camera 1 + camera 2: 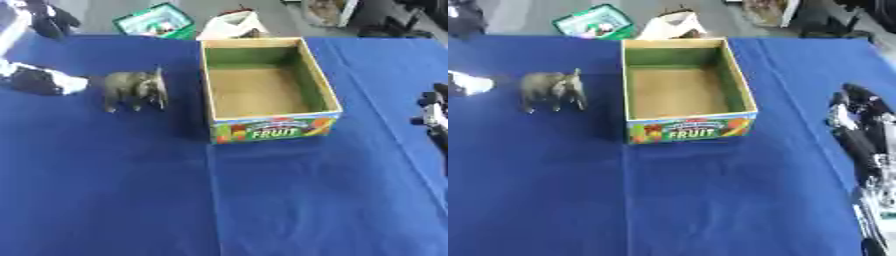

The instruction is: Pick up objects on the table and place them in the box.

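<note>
A grey toy elephant (134,89) stands on the blue table, just left of the box. The cardboard box (319,87) is open at the top, has a FRUIT label on its front, and shows nothing inside. My left hand (37,81) shows as a black-and-white shape at the left edge, close to the elephant's rear and apart from it. My right hand (856,119) hovers open at the table's right edge, well away from the box.
The blue cloth (219,200) covers the whole table. Beyond the far edge stand a green container (157,21) and a white bag (232,25). Dark shapes (48,17) sit at the upper left corner.
</note>
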